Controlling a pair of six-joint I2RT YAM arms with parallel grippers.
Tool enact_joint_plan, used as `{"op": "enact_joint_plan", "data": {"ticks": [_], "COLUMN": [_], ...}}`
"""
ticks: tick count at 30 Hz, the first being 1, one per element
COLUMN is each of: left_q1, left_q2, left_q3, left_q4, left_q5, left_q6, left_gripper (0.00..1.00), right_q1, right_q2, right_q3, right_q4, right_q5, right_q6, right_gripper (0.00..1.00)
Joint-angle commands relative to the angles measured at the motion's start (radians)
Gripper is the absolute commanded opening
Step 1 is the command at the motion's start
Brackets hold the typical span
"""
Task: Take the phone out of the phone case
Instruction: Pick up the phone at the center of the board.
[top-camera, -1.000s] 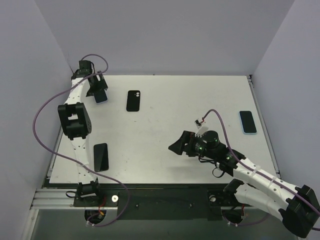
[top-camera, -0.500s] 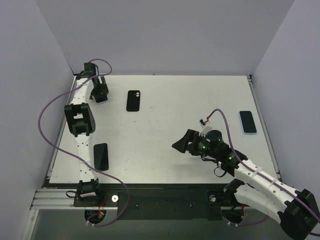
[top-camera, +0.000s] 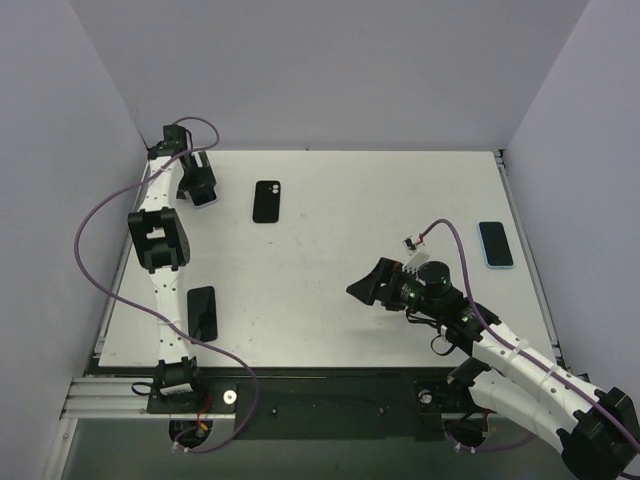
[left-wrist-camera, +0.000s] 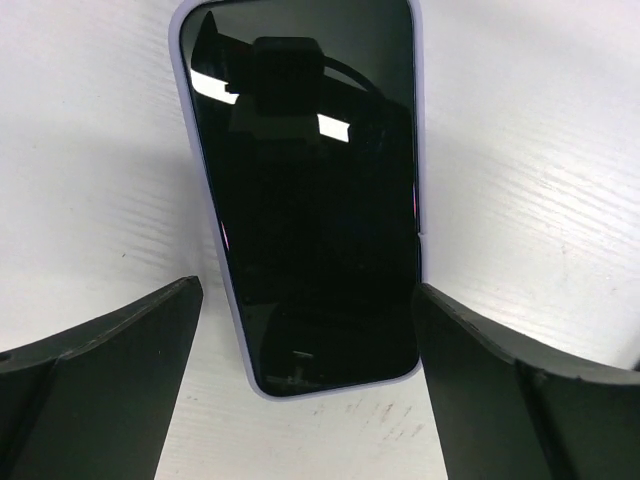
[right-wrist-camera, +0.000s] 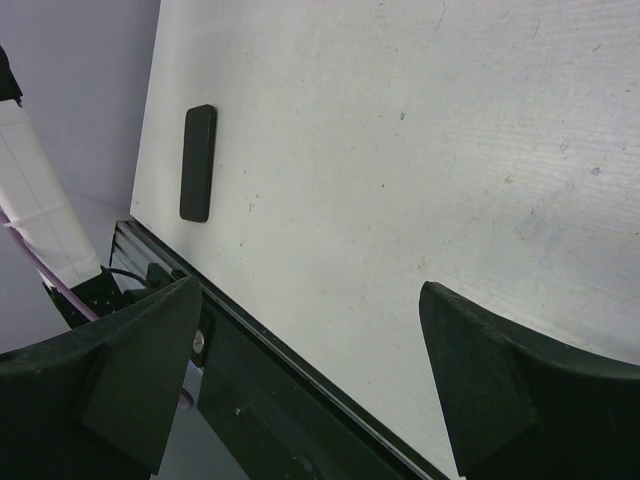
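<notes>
A phone in a lavender case (left-wrist-camera: 305, 190) lies screen up on the white table at the far left; in the top view only its edge (top-camera: 207, 200) shows under the arm. My left gripper (left-wrist-camera: 310, 400) is open right above it, with one finger (left-wrist-camera: 100, 390) on each side of the phone's end and neither touching it. In the top view the left gripper (top-camera: 200, 185) hides most of the phone. My right gripper (top-camera: 365, 288) is open and empty above the table, right of centre. It also shows in the right wrist view (right-wrist-camera: 310, 380).
A black phone (top-camera: 266, 201) lies back up at the far middle. Another black phone (top-camera: 201, 313) lies near the left front edge and also shows in the right wrist view (right-wrist-camera: 198, 163). A phone in a blue case (top-camera: 495, 244) lies at the right edge. Grey walls enclose the table.
My left arm came down a little, settling its gripper over the lavender-cased phone. My right gripper drifted slightly right. No phone has moved.
</notes>
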Motion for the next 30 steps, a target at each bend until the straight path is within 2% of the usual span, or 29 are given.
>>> {"op": "enact_joint_plan", "data": {"ticks": [1, 7, 11, 14, 17, 22, 25, 27, 30], "left_q1": [0.013, 0.019, 0.018, -0.002, -0.034, -0.071, -0.068, -0.053, -0.031], "left_q2": [0.033, 0.003, -0.051, -0.028, 0.003, 0.026, 0.039, 0.055, 0.076], "left_q3": [0.000, -0.046, -0.144, -0.082, -0.011, -0.003, -0.003, -0.003, 0.000], "left_q4": [0.061, 0.107, 0.222, 0.146, 0.083, 0.044, 0.024, 0.009, -0.008], "left_q5": [0.143, 0.180, 0.216, 0.016, -0.056, -0.168, -0.182, -0.162, -0.120], "left_q6": [-0.076, -0.136, -0.205, -0.195, -0.141, -0.044, -0.027, -0.036, -0.029], "left_gripper": [0.97, 0.97, 0.97, 0.97, 0.97, 0.97, 0.97, 0.95, 0.77], "right_q1": [-0.006, -0.006, -0.006, -0.008, -0.008, -0.010, -0.011, -0.011, -0.013], "right_q2": [-0.009, -0.003, -0.005, -0.014, -0.028, -0.025, -0.028, -0.031, -0.037], "right_q3": [0.002, -0.008, -0.014, -0.014, -0.015, -0.014, -0.017, -0.017, -0.021], "right_q4": [0.010, 0.022, 0.027, 0.021, 0.009, 0.013, 0.013, 0.015, 0.012], "right_q5": [-0.006, -0.004, -0.006, -0.004, 0.004, 0.002, 0.004, 0.005, 0.008], "right_q6": [0.005, 0.010, 0.016, 0.016, 0.011, 0.013, 0.016, 0.018, 0.021], "right_gripper": [0.85, 0.85, 0.85, 0.85, 0.85, 0.84, 0.85, 0.84, 0.85]}}
